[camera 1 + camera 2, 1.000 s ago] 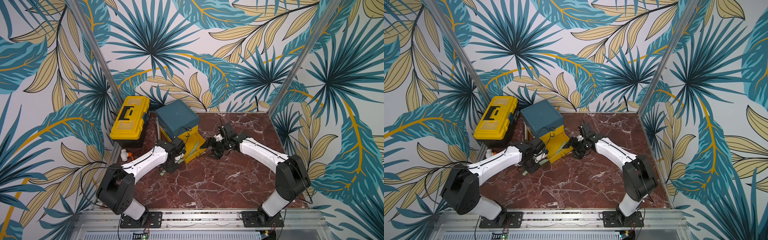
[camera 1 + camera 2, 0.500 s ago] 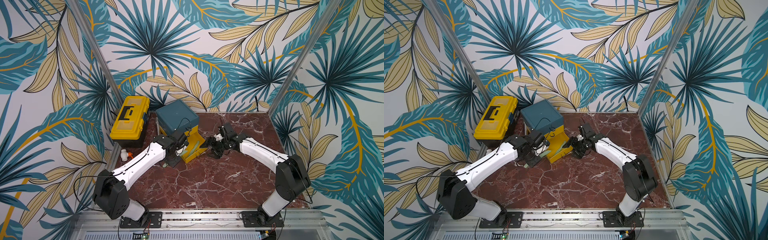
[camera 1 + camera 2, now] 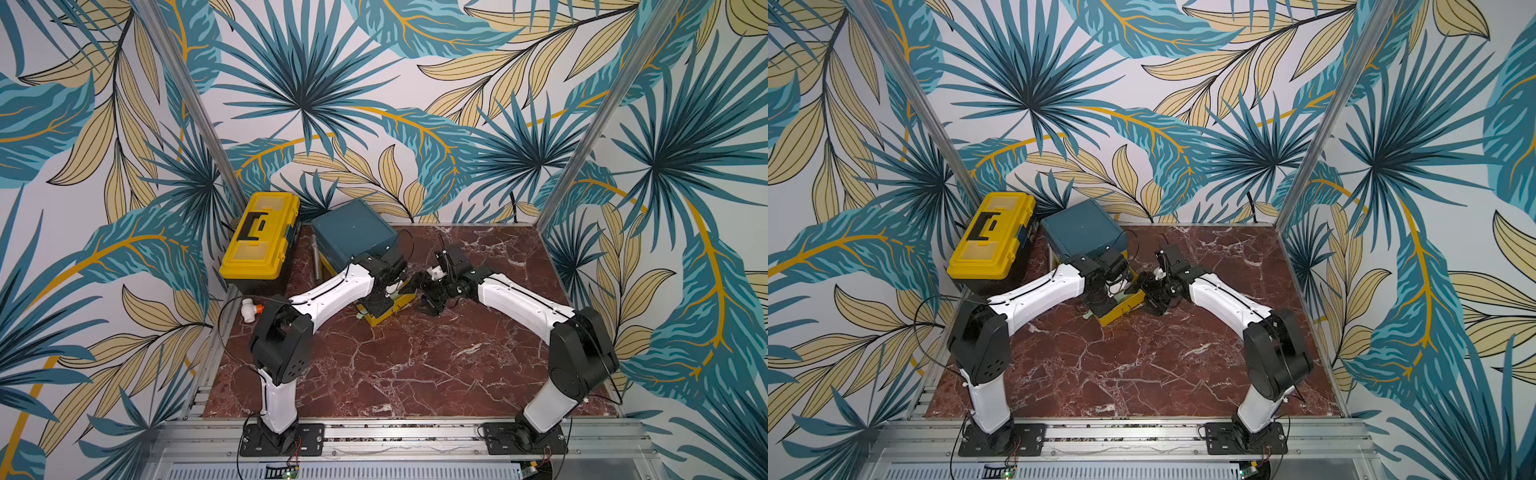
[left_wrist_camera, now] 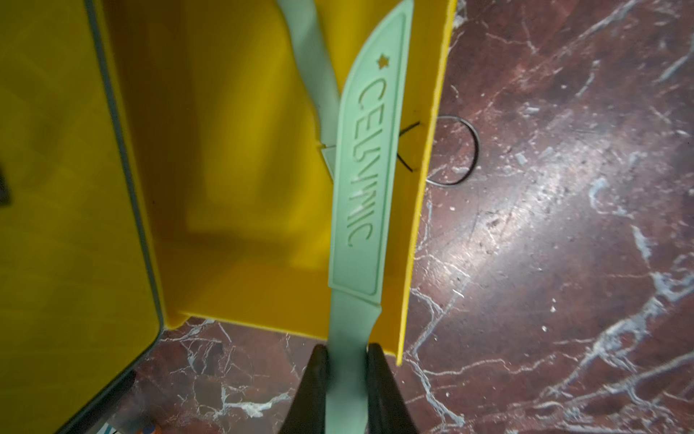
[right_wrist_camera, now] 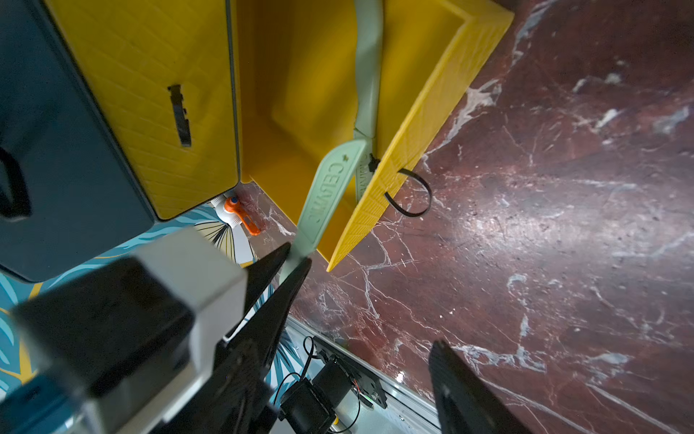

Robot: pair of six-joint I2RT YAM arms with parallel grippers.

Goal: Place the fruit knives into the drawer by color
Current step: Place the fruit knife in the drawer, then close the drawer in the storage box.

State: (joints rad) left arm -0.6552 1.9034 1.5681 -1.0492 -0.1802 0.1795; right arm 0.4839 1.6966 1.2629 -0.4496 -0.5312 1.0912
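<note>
Left jaws clamp green knife (image 4: 361, 180) by handle, blade pointing into yellow drawer (image 4: 225, 158).

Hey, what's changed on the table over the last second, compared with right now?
The left gripper, shut on a pale green knife, swung it from beside the chest to the open yellow drawer, where a second green knife lies. The right gripper, open, the chest and the toolbox stayed put.
</note>
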